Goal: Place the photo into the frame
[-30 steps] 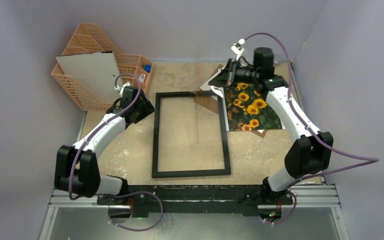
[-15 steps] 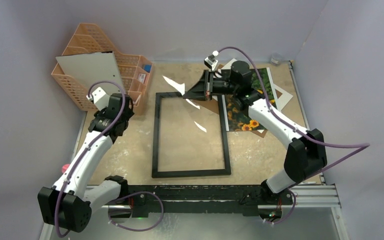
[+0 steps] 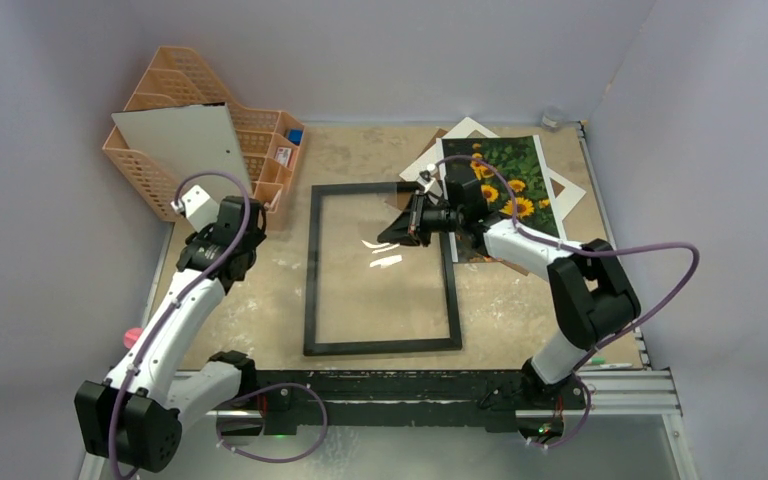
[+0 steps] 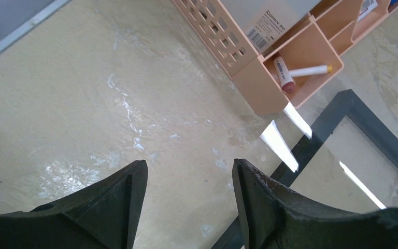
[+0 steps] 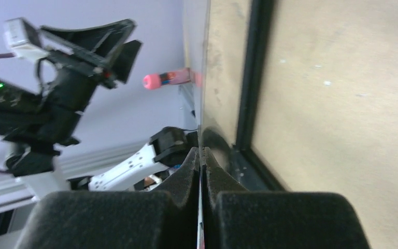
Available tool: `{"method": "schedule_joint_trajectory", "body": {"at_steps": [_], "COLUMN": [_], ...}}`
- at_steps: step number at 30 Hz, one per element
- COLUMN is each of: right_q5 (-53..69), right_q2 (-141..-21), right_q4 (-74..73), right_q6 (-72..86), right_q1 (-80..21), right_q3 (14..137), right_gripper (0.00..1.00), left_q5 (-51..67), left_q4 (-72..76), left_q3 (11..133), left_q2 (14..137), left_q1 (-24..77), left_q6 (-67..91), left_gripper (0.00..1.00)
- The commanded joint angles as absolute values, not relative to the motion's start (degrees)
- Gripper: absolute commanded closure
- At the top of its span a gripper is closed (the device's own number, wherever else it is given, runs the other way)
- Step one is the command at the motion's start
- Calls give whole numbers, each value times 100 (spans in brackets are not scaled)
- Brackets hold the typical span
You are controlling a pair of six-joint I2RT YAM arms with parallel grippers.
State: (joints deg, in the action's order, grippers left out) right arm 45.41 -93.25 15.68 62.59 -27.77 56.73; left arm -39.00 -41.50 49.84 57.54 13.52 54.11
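Note:
The frame [image 3: 310,270], a black rectangle, lies flat in the middle of the table; its border also shows in the left wrist view [image 4: 342,104] and the right wrist view [image 5: 251,78]. The photo [image 3: 508,180] of sunflowers lies at the back right on a white mat board [image 3: 465,130]. My right gripper [image 3: 392,232] [image 5: 201,150] is over the frame's far right part, shut on the edge of a thin clear pane [image 5: 205,62], which shows as white glints [image 3: 385,262] inside the frame. My left gripper [image 3: 248,232] [image 4: 189,166] is open and empty over bare table left of the frame.
An orange basket organiser [image 3: 160,170] [image 4: 269,88] stands at the back left with a pale board [image 3: 185,140] leaning in it and a lip balm [image 4: 285,78] in a compartment. A brown board [image 3: 515,262] pokes out under the photo. A pink object [image 3: 132,335] lies off the table's left edge.
My right gripper has come forward from just behind the frame's far right corner to the frame's far right part, carrying the pane. My left arm swung back to the left, away from the frame's corner.

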Motion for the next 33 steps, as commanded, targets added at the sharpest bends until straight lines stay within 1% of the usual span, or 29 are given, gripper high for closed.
{"method": "schedule_joint_trajectory", "body": {"at_steps": [1, 7, 13, 19, 25, 33], "right_q5": [4138, 4159, 4247, 4220, 4267, 4318], "right_q2": [-9417, -9816, -9565, -9669, -9869, -10064], "right_q4": [1906, 1559, 1183, 946, 768, 312], "right_q6": [5733, 5059, 4638, 4160, 3729, 3158], "right_q1": [-2715, -2448, -1998, -1862, -1614, -1558], "right_q3": [5436, 5339, 4965, 4906, 4969, 5198], "right_gripper": [100, 100, 100, 100, 100, 100], "left_q5": [-3359, -2587, -2456, -2220, -1716, -1241], "left_q4": [-3704, -3277, -3181, -2967, -2607, -2265], "left_q3": [4856, 4684, 4649, 4600, 4500, 4372], "left_q2": [5918, 6278, 6472, 6639, 6844, 7093], "left_q1": [1354, 1354, 1354, 1354, 1354, 1351], "left_q6": [5170, 5006, 4987, 5001, 4921, 4852], "left_gripper": [36, 35, 31, 28, 28, 28]}}
